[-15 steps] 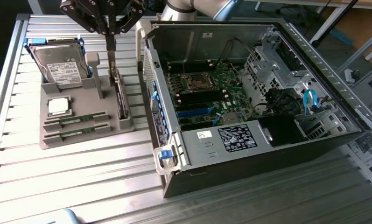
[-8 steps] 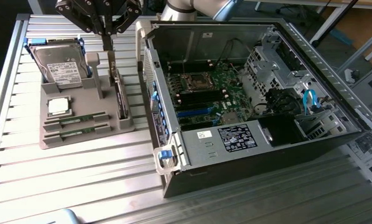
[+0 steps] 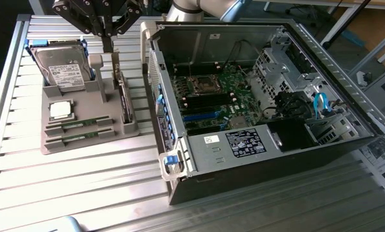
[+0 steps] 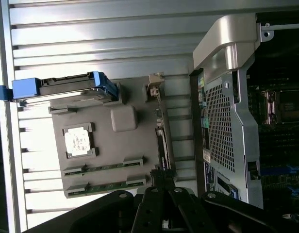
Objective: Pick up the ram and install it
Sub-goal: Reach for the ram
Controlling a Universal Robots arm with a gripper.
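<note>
The ram, a long thin green circuit-board stick (image 3: 76, 124), stands on edge in a slot of the grey plastic tray (image 3: 82, 104), with its twin (image 3: 75, 138) just beside it and a square silver CPU (image 3: 61, 110) near. The black gripper (image 3: 107, 48) hangs over the tray's far part with its fingers pressed together and empty, well apart from both sticks. Coming down closed, it would likely strike the board instead of straddling it, and a stick standing on edge may slip or tilt out of a poor pinch.

The grey arm (image 3: 202, 7) enters at the exterior view's upper edge and carries the black gripper (image 3: 107, 46), which points downward; its jaws are pressed together, narrowing to one slim tip.
</note>
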